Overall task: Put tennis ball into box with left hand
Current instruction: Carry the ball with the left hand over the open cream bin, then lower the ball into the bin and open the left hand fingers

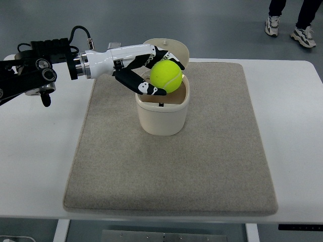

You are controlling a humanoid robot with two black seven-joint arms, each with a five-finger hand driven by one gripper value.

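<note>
A yellow-green tennis ball (167, 76) hangs just above the open mouth of a cream box (161, 118) that stands on the grey mat. My left hand (151, 70) reaches in from the left and is shut on the ball, its black-and-white fingers (141, 85) wrapped around the ball's left side and underside. The box's round lid (169, 48) stands tilted open behind the ball. The right arm does not show.
The grey felt mat (171, 171) covers most of the white table (292, 126). A person's legs and sneakers (303, 35) stand on the floor beyond the table's far right corner.
</note>
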